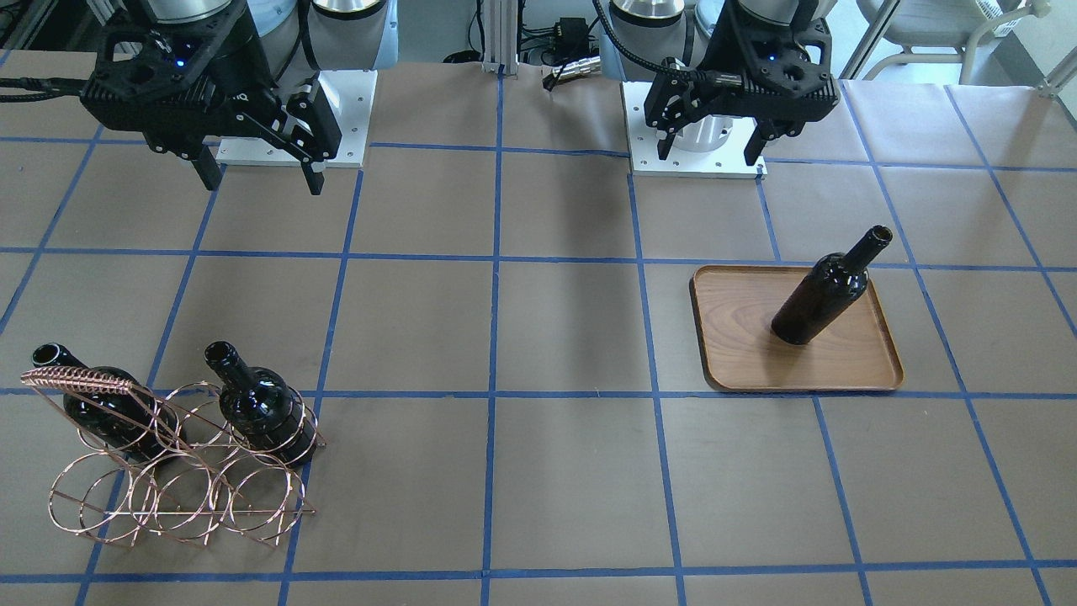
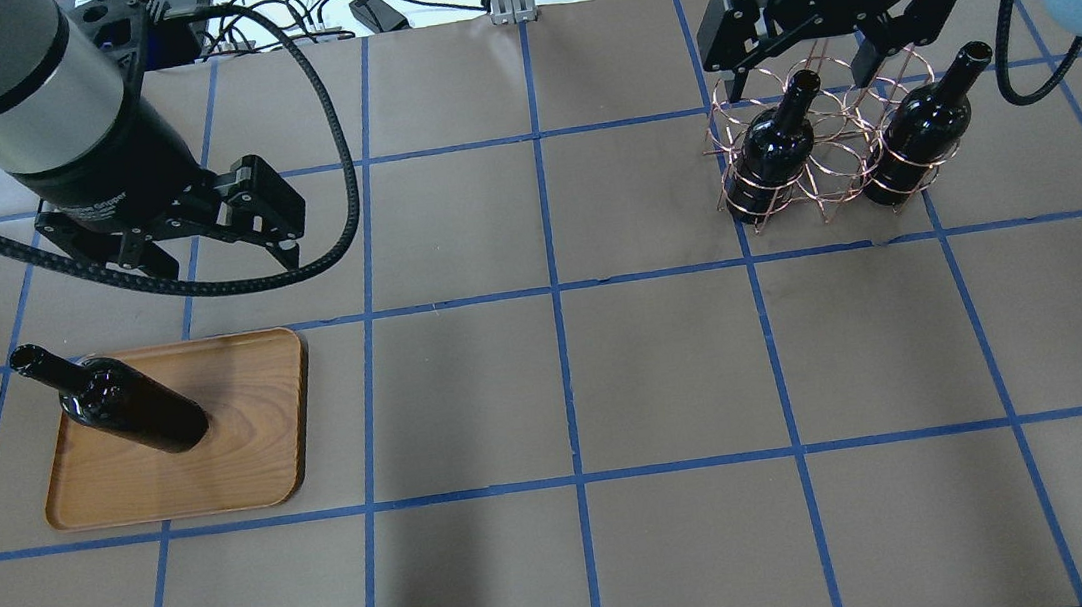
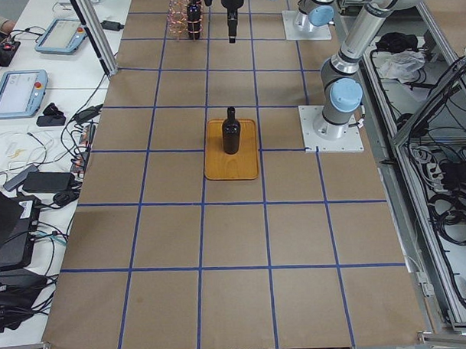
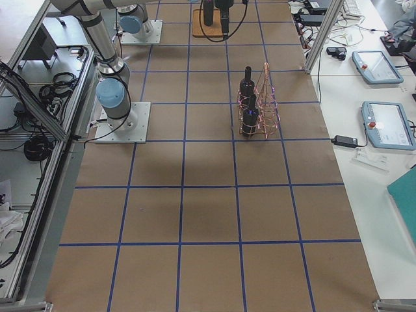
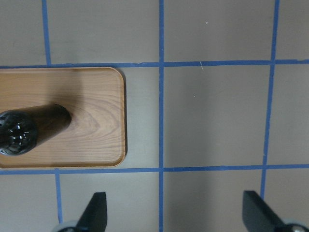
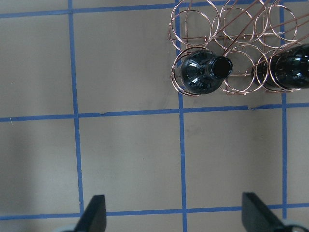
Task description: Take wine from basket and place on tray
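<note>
One wine bottle (image 1: 820, 295) stands upright on the wooden tray (image 1: 841, 362); it also shows in the overhead view (image 2: 135, 411) with the tray (image 2: 245, 455). Two more bottles (image 2: 772, 154) (image 2: 916, 138) stand neck-up in the copper wire basket (image 2: 830, 183). My left gripper (image 2: 215, 262) is open and empty, raised beside the tray toward the robot's base; its wrist view shows the bottle (image 5: 29, 133) at far left. My right gripper (image 2: 804, 75) is open and empty, high over the table on the robot's side of the basket; its wrist view shows a bottle (image 6: 203, 72) top right.
The table is brown paper with a blue tape grid. The arm bases (image 1: 694, 156) (image 1: 294, 151) stand at the robot's edge. The basket's twisted handle bar (image 1: 76, 379) rises over its outer bottle (image 1: 109, 408). Several basket rings (image 1: 181, 497) hold nothing.
</note>
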`<act>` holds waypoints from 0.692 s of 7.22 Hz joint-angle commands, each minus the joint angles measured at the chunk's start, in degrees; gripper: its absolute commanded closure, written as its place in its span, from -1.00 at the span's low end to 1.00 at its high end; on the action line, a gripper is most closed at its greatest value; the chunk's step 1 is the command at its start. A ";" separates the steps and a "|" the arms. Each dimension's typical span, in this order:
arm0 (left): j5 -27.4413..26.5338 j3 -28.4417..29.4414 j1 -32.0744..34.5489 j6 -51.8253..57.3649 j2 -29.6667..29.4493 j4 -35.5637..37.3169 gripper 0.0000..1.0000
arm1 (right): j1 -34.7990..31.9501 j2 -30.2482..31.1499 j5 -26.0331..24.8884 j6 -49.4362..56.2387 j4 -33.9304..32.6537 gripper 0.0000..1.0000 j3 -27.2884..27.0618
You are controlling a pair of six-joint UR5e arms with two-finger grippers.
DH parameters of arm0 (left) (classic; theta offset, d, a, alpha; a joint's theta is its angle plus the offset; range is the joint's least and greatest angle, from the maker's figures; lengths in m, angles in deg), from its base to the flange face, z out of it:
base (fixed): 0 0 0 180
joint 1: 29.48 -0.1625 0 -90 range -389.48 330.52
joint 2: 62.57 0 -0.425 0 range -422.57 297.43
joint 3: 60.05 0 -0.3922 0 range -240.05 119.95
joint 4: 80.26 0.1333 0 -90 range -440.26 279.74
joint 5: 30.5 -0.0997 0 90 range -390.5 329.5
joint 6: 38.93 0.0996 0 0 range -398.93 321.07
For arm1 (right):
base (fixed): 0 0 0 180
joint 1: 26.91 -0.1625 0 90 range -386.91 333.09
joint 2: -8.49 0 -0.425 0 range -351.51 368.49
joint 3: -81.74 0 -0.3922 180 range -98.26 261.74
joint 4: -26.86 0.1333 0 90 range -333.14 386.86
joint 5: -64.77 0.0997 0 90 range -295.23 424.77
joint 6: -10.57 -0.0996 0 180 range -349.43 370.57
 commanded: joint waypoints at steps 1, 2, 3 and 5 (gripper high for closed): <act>-0.14 0.00 0.33 5.96 0.31 0.25 -1.00 | -0.11 -1.61 -0.15 -0.09 3.55 -1.00 2.43; -0.06 0.00 0.33 5.97 0.31 0.16 -1.00 | -0.11 -1.52 -0.24 -0.09 3.47 -1.00 2.33; 0.38 -0.17 0.33 5.88 0.23 0.16 -1.00 | -0.20 -1.52 -0.16 -0.09 3.38 -1.00 2.33; 0.12 -0.09 -1.07 5.97 0.31 0.16 -1.00 | -0.29 -1.52 0.10 -0.09 3.55 -1.00 2.25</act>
